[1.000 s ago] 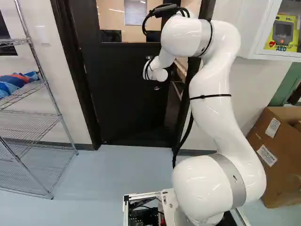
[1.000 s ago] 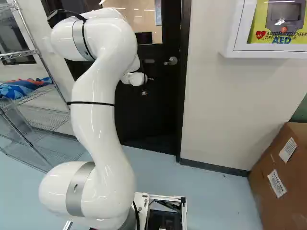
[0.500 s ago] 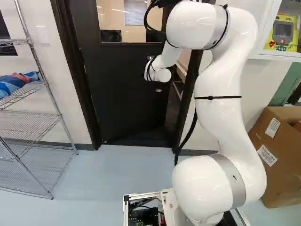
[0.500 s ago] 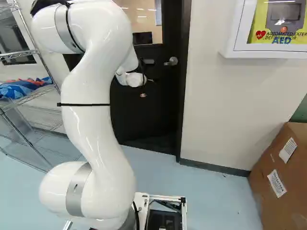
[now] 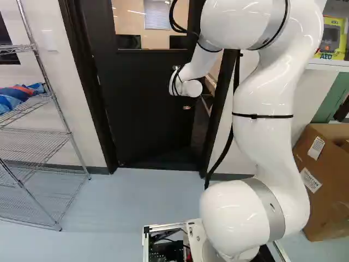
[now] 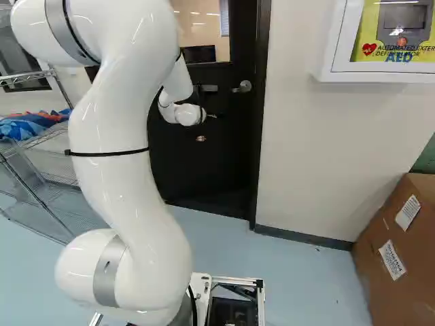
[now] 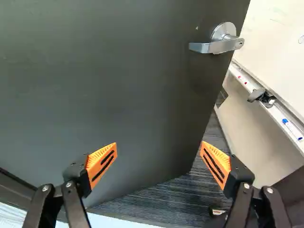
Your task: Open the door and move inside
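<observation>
Near the lever handle (image 7: 218, 45), the gripper (image 7: 159, 148) is gaping wide, that spread perhaps risking snagging the ajar door (image 7: 104, 90).

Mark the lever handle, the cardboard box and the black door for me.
Lever handle (image 7: 205, 47): wrist view, on the lever's flat bar.
Cardboard box (image 6: 401, 299): right base view, side below the labels.
Black door (image 5: 142, 109): left base view, panel below the window.
</observation>
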